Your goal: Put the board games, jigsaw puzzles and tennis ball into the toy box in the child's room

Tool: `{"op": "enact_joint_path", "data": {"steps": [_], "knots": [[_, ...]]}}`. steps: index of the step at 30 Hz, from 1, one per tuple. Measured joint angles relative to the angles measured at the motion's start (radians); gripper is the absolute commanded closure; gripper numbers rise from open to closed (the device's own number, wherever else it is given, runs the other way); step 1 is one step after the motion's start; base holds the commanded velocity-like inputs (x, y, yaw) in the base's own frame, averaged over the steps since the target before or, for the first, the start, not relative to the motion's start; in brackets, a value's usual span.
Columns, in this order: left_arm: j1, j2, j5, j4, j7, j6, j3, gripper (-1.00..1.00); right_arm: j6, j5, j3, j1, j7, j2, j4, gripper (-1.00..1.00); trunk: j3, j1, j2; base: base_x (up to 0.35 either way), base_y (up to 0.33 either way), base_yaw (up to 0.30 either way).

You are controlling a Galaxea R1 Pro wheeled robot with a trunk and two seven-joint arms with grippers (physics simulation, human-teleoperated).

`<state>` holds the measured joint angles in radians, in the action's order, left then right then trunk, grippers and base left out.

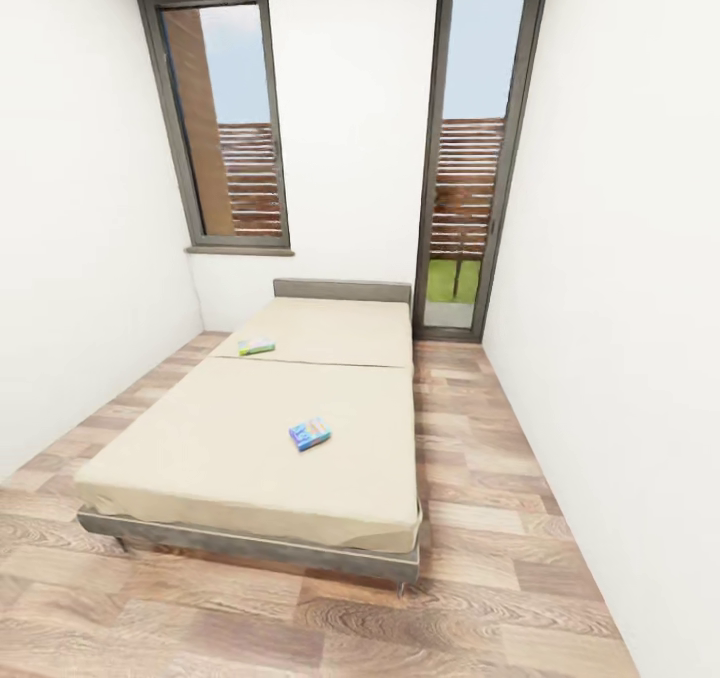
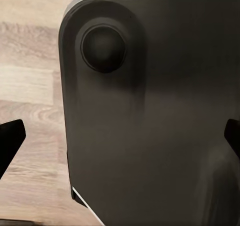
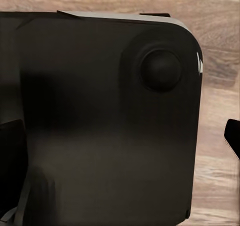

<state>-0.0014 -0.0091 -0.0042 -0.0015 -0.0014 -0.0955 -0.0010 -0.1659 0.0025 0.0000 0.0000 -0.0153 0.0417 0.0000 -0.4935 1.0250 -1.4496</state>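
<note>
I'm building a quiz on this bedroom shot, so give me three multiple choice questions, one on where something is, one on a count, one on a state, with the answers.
1. Where does the blue board game lie?
A. on the floor
B. on the mattress half nearer the camera
C. against the headboard

2. How many board games are on the bed?
A. one
B. two
C. four

3. What state is the mattress in?
A. bare, no bedding
B. covered by a quilt
C. piled with pillows

Answers:
1 B, the blue box sits on the nearer half, toward the foot end.
2 B, the blue one plus the white and green board game near the left edge of the farther half.
3 A, only plain beige surface shows around the two boxes.
</note>
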Motion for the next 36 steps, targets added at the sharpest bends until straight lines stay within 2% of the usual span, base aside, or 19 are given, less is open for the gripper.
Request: {"op": "enact_joint_path", "data": {"steps": [36], "knots": [[0.0,0.0,0.0,0.0,0.0,0.0,0.0,-1.0,0.0,0.001,0.001,0.0,0.0,-0.001,0.0,-1.0,0.0,0.0,0.0,0.0,0.0,0.275]]}}
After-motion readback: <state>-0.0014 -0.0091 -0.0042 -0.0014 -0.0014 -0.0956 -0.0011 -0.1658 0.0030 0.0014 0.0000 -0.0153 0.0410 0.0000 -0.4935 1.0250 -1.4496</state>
